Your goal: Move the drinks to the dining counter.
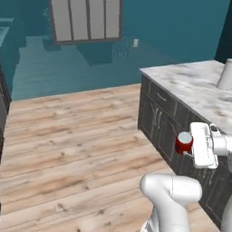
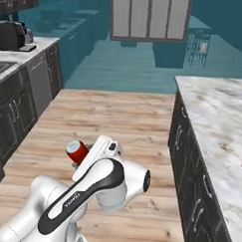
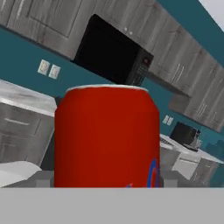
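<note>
My gripper (image 1: 186, 145) is shut on a small red soda can (image 1: 183, 144) with a silver top, one of the drinks, and holds it in the air above the wood floor. The can (image 2: 77, 151) sits at the end of the white hand, left of the dining counter. It fills the middle of the hand view as a red can (image 3: 107, 135), with the gripper (image 3: 107, 178) at its base and a fingertip at each lower side. The dining counter (image 1: 188, 84) is a wide white marble slab with grey-brown veins over dark grey drawers, to the right of the can (image 2: 217, 122).
A tall pale roll (image 1: 225, 74) stands on the dining counter's far right. Dark cabinets with a narrower marble top and a black appliance (image 2: 14, 34) line the left wall. A black microwave (image 3: 114, 54) hangs under grey wall cabinets. Open wood floor (image 1: 77, 136) lies between.
</note>
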